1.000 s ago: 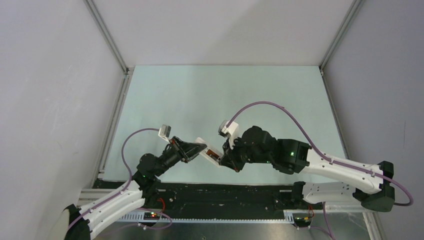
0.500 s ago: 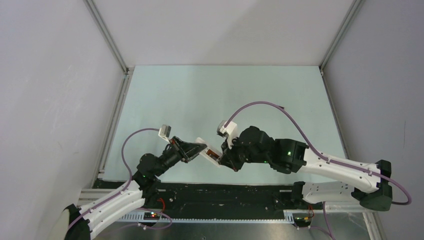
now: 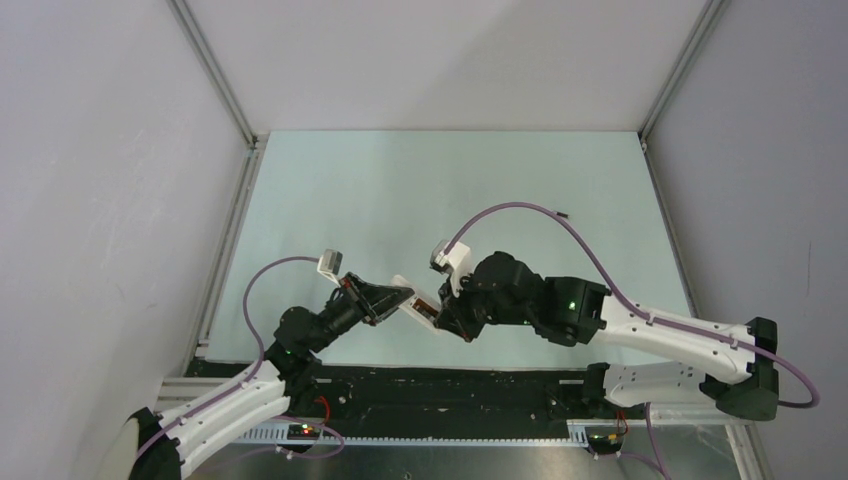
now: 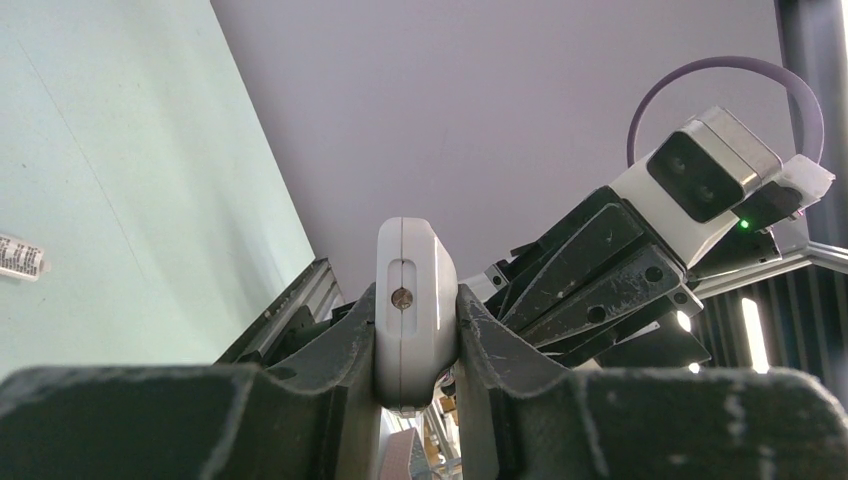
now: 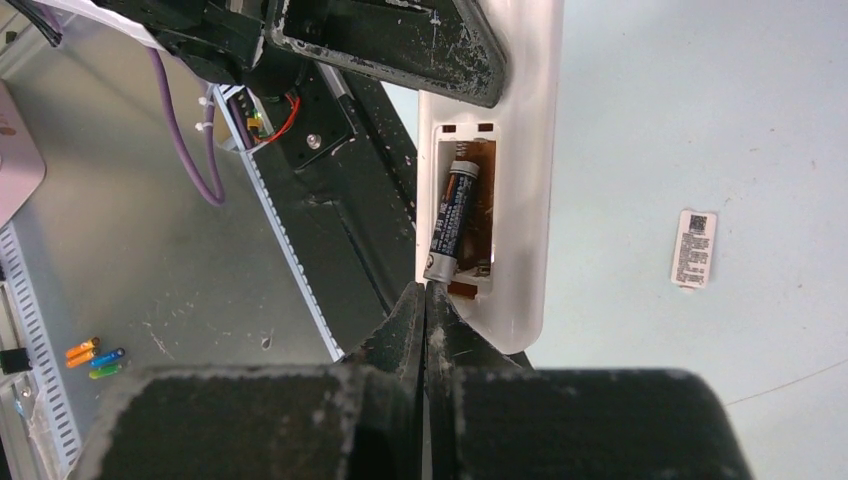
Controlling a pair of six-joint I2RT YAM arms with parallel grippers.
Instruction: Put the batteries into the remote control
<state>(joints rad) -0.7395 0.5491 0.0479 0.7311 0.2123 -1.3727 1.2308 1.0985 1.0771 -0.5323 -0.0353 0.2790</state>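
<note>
1. Remote control [image 5: 525, 150] sat edge-on with one end clamped between the fingers of the left gripper [image 4: 416, 305], which was closed tight on its two broad faces.
2. That grip held it in the air over the near part of the table [image 3: 400, 190], with its plain back and open recess [image 5: 470, 210] turned towards the right wrist camera.
3. The right gripper [image 5: 425, 297] had its two fingers pressed flat together with nothing between them, and the joined tips sat at the lower rim of the recess.
4. One battery [image 5: 452, 225] lay lengthwise along the left side of the recess, its paler metallic end towards those tips. They seemed to touch it, though the contact itself was hard to make out.
5. Brown backing showed in the recess just beside the battery.
6. Farther out, a second battery, its printed white side showing, lay on the table, well apart from the remote.
</note>
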